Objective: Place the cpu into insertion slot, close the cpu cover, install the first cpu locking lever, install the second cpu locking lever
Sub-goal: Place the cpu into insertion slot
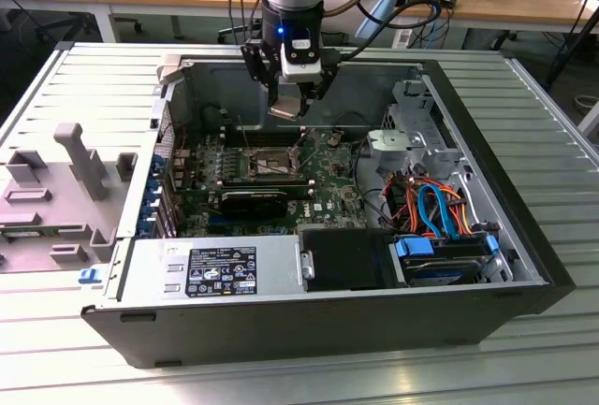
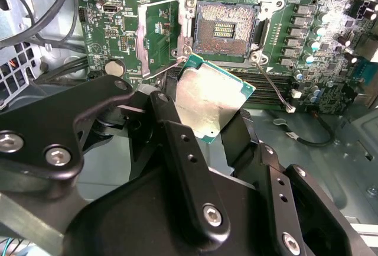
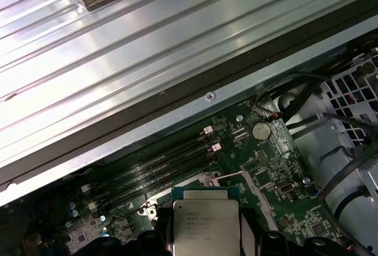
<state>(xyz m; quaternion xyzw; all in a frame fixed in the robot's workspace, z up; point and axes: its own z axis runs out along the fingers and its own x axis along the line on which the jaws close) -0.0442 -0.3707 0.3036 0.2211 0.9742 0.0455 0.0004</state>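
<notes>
Gripper [image 2: 201, 113] clenched on the cpu [image 2: 209, 97], gripping two opposite edges. The chip is held tilted in the air, clear of the motherboard [image 2: 112, 31]. In the second wrist view the cpu hangs just beside the slot [image 2: 225, 28] and not over it. The slot's contacts lie exposed, with the cover [image 2: 143, 43] swung open beside the slot.

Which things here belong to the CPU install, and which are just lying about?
Job in hand:
claw, shut on the cpu
insertion slot, empty
cpu cover, open
locking lever, unlatched

Lying about:
memory slots
coin battery
power supply
drive cables
grey fixture
</notes>
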